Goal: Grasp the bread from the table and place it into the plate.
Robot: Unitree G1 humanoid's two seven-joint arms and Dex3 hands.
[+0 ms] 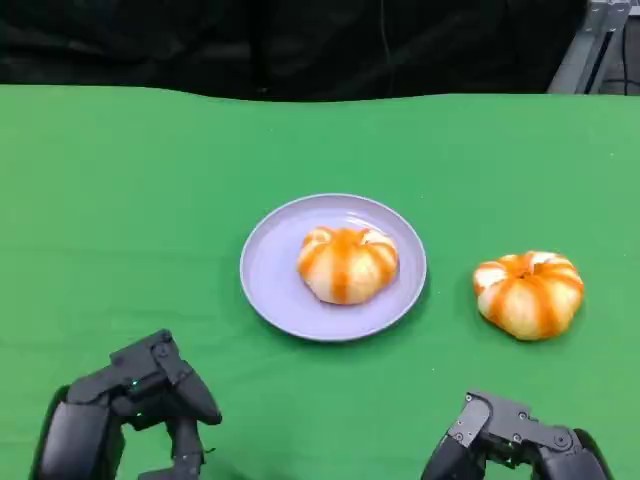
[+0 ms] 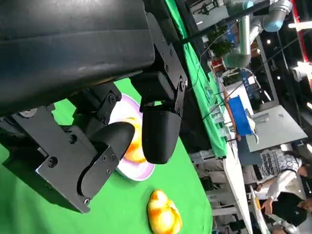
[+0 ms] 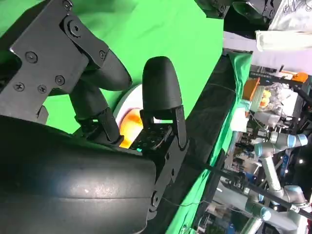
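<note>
Currently: one bread roll (image 1: 347,264) on lavender plate (image 1: 270,285), second roll (image 1: 528,293) beside it, left hand (image 1: 150,395) and right hand (image 1: 515,430) empty, fingers closed.

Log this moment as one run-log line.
left hand: closed, near edge | right hand: closed, near edge | lavender round plate: holds one orange-striped bread bun | second striped bun: on green tablecloth, right of plate
</note>
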